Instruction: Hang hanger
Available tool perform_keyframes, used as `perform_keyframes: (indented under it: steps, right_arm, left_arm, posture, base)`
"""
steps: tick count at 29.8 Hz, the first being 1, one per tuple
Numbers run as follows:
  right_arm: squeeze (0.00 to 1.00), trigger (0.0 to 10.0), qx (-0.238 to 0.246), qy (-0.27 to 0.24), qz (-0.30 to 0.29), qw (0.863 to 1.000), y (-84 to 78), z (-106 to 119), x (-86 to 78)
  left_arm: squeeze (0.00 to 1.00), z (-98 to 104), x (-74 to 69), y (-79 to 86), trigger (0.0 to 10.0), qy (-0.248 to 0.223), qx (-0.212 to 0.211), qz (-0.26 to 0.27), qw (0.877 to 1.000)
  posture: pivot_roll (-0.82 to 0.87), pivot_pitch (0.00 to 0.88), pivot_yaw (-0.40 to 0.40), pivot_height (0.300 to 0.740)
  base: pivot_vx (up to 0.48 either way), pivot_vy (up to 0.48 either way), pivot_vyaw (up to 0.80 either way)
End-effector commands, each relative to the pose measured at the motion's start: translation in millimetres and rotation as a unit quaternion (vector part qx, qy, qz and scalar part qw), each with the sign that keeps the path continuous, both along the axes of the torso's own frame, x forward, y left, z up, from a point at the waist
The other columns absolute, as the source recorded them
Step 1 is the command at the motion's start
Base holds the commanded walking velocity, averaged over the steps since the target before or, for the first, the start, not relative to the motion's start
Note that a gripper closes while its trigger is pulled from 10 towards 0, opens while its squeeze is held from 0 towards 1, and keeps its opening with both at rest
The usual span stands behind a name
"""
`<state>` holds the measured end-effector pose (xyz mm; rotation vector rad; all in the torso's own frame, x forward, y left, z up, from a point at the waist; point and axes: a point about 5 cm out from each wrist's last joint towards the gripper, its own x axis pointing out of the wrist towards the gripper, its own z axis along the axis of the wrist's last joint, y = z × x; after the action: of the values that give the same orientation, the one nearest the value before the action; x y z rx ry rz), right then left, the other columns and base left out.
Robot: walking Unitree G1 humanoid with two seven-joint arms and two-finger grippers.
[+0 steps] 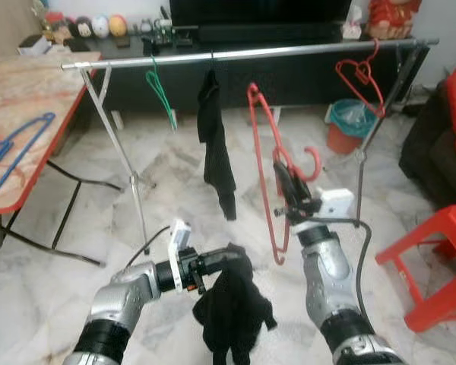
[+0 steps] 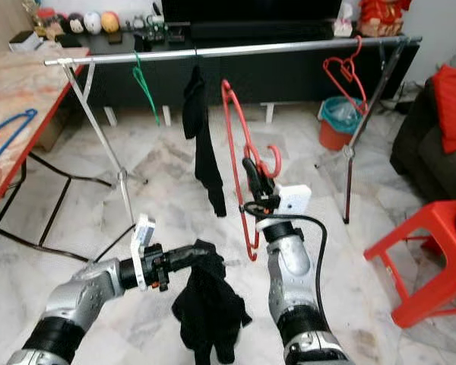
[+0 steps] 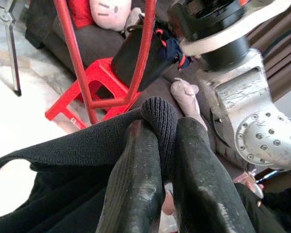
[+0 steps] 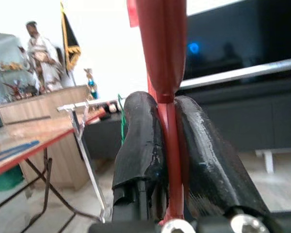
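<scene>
In the right hand [image 1: 286, 182], a thin red hanger [image 1: 263, 163], upright.

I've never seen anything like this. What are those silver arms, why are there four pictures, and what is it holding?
The silver arms belong to a humanoid robot. Two pictures come from cameras in its head, looking down at its own arms; the other two come from a camera on each wrist, looking along that arm's two black fingers.

The right gripper is shut on a red hanger, held upright in front of a metal clothes rail. The left gripper pinches a black garment that droops toward the marble floor.

On the rail hang a green hanger, another black garment and a second red hanger. A blue hanger lies on the table to the robot's left.
</scene>
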<state>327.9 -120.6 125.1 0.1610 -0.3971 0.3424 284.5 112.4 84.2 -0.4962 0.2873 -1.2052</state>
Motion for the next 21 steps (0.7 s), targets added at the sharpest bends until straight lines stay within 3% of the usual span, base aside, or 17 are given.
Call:
perform_keyframes:
  steps: [1, 3, 6, 8, 9, 12, 13, 15, 16, 17, 19, 20, 21]
  right_arm:
    - [0.00, 10.0, -0.011, -0.004, -0.036, 0.999, -10.0, 4, 2.6]
    - [0.00, 10.0, -0.049, 0.032, -0.112, 0.992, -36.6, -5, 6.7]
    - [0.00, 10.0, -0.092, 0.089, -0.147, 0.981, -59.3, -25, 3.2]
    - [0.00, 10.0, -0.087, 0.099, -0.153, 0.979, -64.3, -29, 0.4]
    - [0.00, 10.0, -0.091, 0.133, -0.173, 0.972, -76.2, -44, -7.5]
    - [0.00, 10.0, -0.097, 0.188, -0.189, 0.959, -87.5, -67, -20.6]
    - [0.00, 10.0, -0.097, 0.188, -0.189, 0.959, -87.5, -67, -20.6]
    - [0.00, 10.0, -0.105, 0.262, -0.202, 0.938, -95.4, -96, -37.1]
    - [0.00, 10.0, -0.105, 0.262, -0.202, 0.938, -95.4, -96, -37.1]
    - [0.00, 10.0, -0.106, 0.306, -0.207, 0.923, -98.9, -114, -50.3]
    - [0.00, 10.0, -0.109, 0.350, -0.209, 0.906, -101.3, -131, -65.0]
    - [0.00, 10.0, -0.110, 0.361, -0.209, 0.902, -101.7, -135, -69.1]
    - [0.00, 10.0, -0.117, 0.385, -0.208, 0.892, -102.2, -144, -78.3]
  left_arm:
    - [0.00, -1, 1.9, 3.8, 10.0, -0.008, 0.012, 0.020, 1.000]
    - [0.00, -15, 4.9, 10.8, 10.0, 0.006, 0.063, 0.059, 0.996]
    - [0.00, -32, 6.2, 20.0, 10.0, 0.018, 0.124, 0.102, 0.987]
    - [0.00, -36, 6.5, 22.8, 10.0, 0.024, 0.137, 0.116, 0.983]
    - [0.00, -46, 7.9, 30.5, 10.0, 0.033, 0.178, 0.157, 0.971]
    - [0.00, -55, 9.6, 40.0, 10.0, 0.046, 0.212, 0.210, 0.953]
    - [0.00, -55, 9.6, 40.0, 10.0, 0.046, 0.212, 0.210, 0.953]
    - [0.00, -62, 13.0, 53.2, 10.0, 0.055, 0.241, 0.283, 0.927]
    - [0.00, -62, 13.0, 53.2, 10.0, 0.055, 0.241, 0.283, 0.927]
    - [0.00, -65, 14.7, 65.7, 10.0, 0.059, 0.261, 0.333, 0.904]
    - [0.00, -66, 16.5, 82.4, 10.0, 0.063, 0.274, 0.396, 0.874]
    - [0.00, -65, 16.8, 87.5, 10.0, 0.065, 0.277, 0.413, 0.865]
    - [0.00, -63, 17.5, 101.6, 10.0, 0.057, 0.293, 0.453, 0.840]
  posture:
    - [0.03, 0.036, 0.026, 0.740]
    - [0.03, 0.036, 0.027, 0.740]
    - [0.03, 0.035, 0.026, 0.740]
    - [0.02, 0.035, 0.025, 0.740]
    - [0.02, 0.035, 0.025, 0.740]
    - [0.02, 0.033, 0.023, 0.740]
    - [0.02, 0.033, 0.023, 0.740]
    - [0.01, 0.031, 0.026, 0.740]
    - [0.01, 0.031, 0.026, 0.740]
    - [0.02, 0.030, 0.028, 0.740]
    - [0.02, 0.029, 0.030, 0.740]
    - [0.02, 0.029, 0.030, 0.740]
    - [0.02, 0.029, 0.034, 0.740]
  base:
    - [0.000, 0.000, 0.00]
    - [0.000, 0.000, 0.00]
    - [0.000, 0.000, 0.00]
    - [0.000, 0.000, 0.00]
    - [0.000, 0.000, 0.00]
    - [0.000, 0.000, 0.00]
    - [0.000, 0.000, 0.00]
    - [0.000, 0.000, 0.00]
    - [0.000, 0.000, 0.00]
    - [0.000, 0.000, 0.00]
    - [0.000, 0.000, 0.00]
    - [0.000, 0.000, 0.00]
    - [0.000, 0.000, 0.00]
